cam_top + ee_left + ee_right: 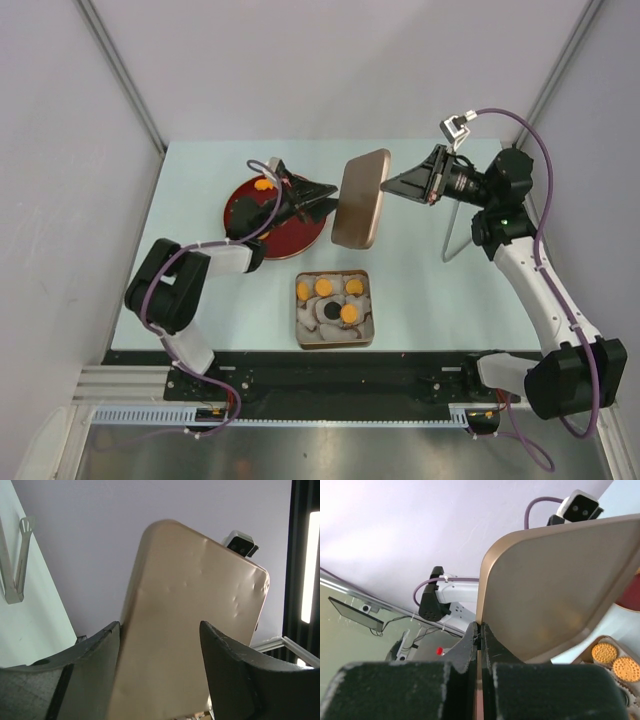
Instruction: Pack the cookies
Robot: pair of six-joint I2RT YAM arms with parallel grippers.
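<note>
The cookies (pixel 324 288), several orange discs and one dark one, lie in white paper cups in a gold tin (pixel 334 337); two show in the right wrist view (pixel 602 652). Orange cookies lie on a red plate (pixel 250 205). My right gripper (pixel 386 184) is shut on the edge of the gold lid (pixel 362 198) and holds it tilted above the table; its jaws (pixel 480 626) pinch the lid's rim (pixel 555 595). My left gripper (pixel 333 197) is open at the lid's left edge. In the left wrist view the lid (pixel 190 620) stands between the spread fingers (pixel 235 670).
Metal tongs (pixel 453 235) lie on the table under the right arm; they also show in the left wrist view (pixel 15 565). The tin sits near the front edge, between the two arm bases. Grey walls close in the table on three sides.
</note>
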